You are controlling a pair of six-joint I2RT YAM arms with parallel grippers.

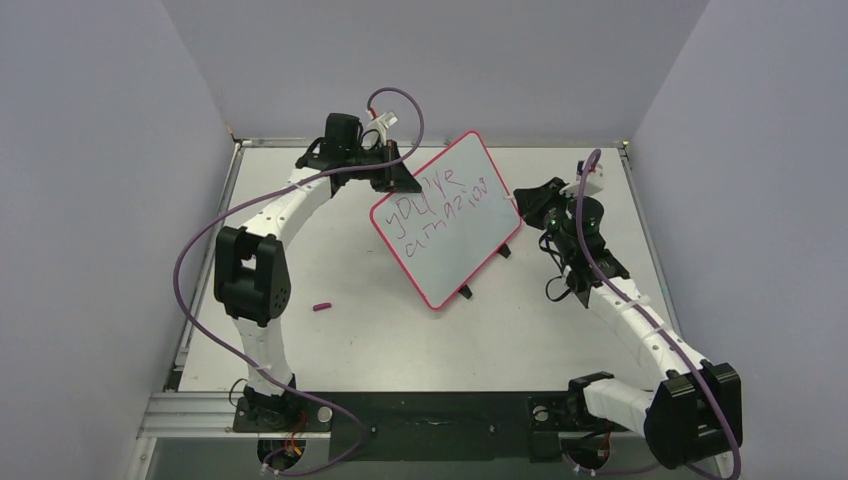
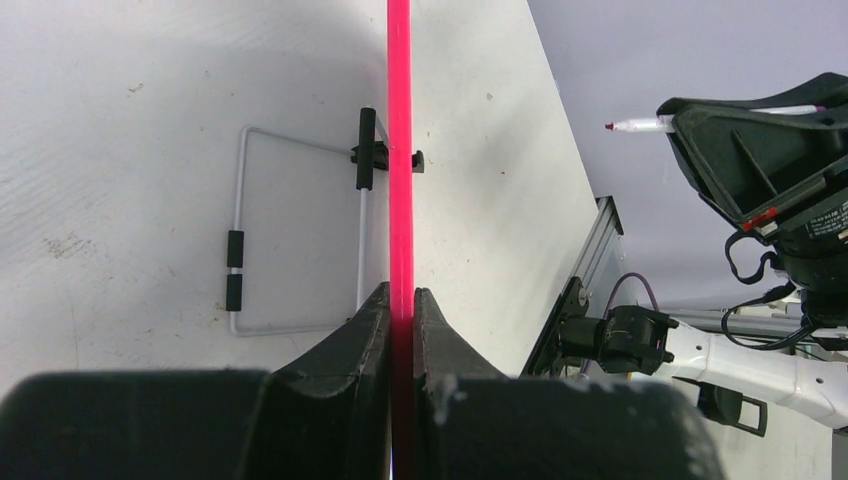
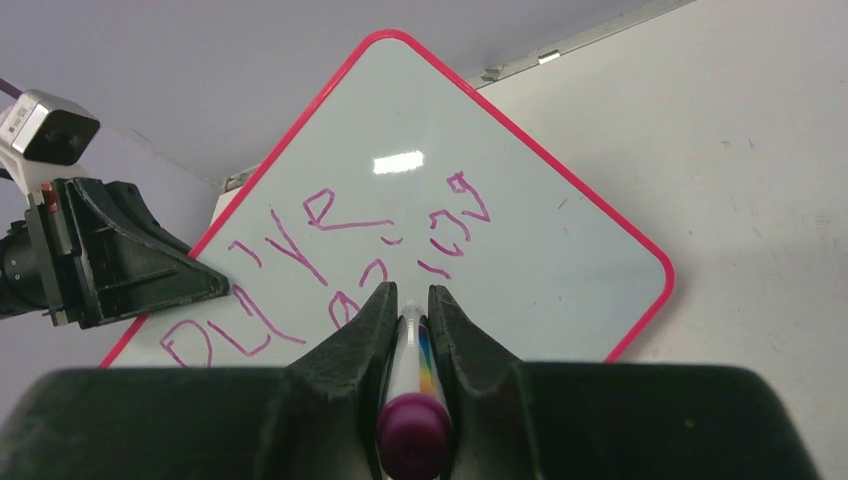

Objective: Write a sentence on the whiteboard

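Note:
The whiteboard (image 1: 452, 235), white with a red-pink rim, stands tilted at the table's middle. My left gripper (image 1: 398, 180) is shut on its upper left rim; the left wrist view shows the rim edge-on as a pink line (image 2: 400, 150) pinched between the fingers (image 2: 400, 292). The sentence (image 1: 440, 203) runs in two purple lines across the board's upper part, also legible in the right wrist view (image 3: 330, 260). My right gripper (image 1: 528, 200) hangs just off the board's right edge, shut (image 3: 408, 292) on a white marker pen (image 3: 410, 390) with a purple end. The pen's tip (image 2: 612, 126) points toward the board, apart from it.
A small purple pen cap (image 1: 321, 306) lies on the table left of the board. The board's wire stand (image 2: 300, 230) with black feet (image 1: 465, 292) rests behind and below it. Grey walls close in the table on three sides.

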